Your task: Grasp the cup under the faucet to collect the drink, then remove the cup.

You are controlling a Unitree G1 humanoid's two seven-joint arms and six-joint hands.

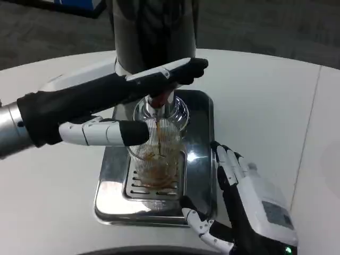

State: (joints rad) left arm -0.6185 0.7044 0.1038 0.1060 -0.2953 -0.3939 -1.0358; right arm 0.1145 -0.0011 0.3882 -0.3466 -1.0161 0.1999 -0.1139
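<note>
Standing on the slotted grate of a shiny metal drip tray (199, 114) is a clear ribbed cup (157, 154), right under the faucet (160, 102) of a tall silver drink machine (151, 29). A thin brown stream of drink (159, 133) runs down into the cup, and some brown drink sits at the bottom. The left hand (135, 90) reaches across from the left. Its long fingers lie stretched over the red part of the faucet, pressing on top of it. One more finger of that hand, white with a black tip, sticks out lower down and sits by the cup's left rim; I cannot tell if it touches the glass. The right hand (241, 191) is at the tray's right front corner, near the cup but apart from it. Its fingers are spread and it holds nothing. A small grey label (276, 213) with tiny print is on the back of this hand, too small to read. A little green light (287, 249) glows near the wrist. Everything sits on a white table (265, 101).
</note>
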